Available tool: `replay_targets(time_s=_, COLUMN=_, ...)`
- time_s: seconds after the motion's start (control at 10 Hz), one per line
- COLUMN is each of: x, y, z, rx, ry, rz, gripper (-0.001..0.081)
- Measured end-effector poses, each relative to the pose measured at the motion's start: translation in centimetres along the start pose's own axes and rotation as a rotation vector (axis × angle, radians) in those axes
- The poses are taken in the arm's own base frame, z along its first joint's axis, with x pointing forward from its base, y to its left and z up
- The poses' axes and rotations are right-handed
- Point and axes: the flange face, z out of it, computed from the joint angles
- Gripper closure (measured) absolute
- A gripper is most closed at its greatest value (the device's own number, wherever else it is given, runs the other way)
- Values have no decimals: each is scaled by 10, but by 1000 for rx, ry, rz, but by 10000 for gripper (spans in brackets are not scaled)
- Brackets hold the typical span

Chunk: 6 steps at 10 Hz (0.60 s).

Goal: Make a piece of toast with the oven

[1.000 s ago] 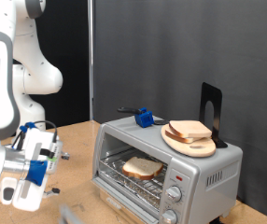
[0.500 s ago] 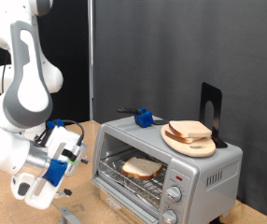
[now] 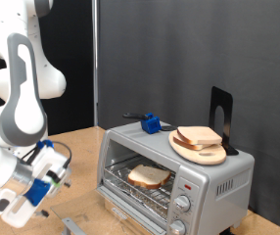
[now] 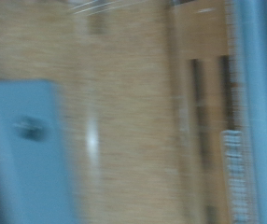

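Note:
The silver oven [image 3: 218,181] stands at the exterior view's right with its glass door folded down. One slice of toast [image 3: 150,176] lies on the wire rack inside. Two more slices lie stacked on the round wooden plate [image 3: 194,149] on the oven's top. My gripper [image 3: 24,196] is low at the exterior view's left, above the wooden table and well apart from the oven. Its fingers do not show clearly. The wrist view is blurred and shows wooden tabletop [image 4: 124,121] and blue-grey shapes at its left and right.
A blue object [image 3: 152,123] and a flat black stand [image 3: 221,117] sit on the oven's top. Two round knobs [image 3: 182,204] are on the oven's front. A dark curtain hangs behind. The lowered door's edge [image 3: 73,225] reaches out at the bottom.
The arm swung toward the oven, then dropped back down and to the exterior view's left. The toast and plate have not moved.

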Motion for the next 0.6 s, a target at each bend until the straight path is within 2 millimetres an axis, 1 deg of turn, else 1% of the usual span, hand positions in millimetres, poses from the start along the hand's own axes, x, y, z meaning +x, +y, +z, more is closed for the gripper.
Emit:
replay_targets(time_s=0.1, x=1, y=10, z=6, rx=-20, ry=43, rz=10, gripper=6)
replay_targets(time_s=0.3, x=5, y=26, z=22, rx=-23, ry=46, rz=8, gripper=6)
replay_targets(time_s=0.5, x=0, y=27, z=41, rx=-1, ry=-48, rz=-28, gripper=6)
replay_targets(time_s=0.6, x=-6, y=25, z=50, rx=17, ry=-108, rz=-65, gripper=6)
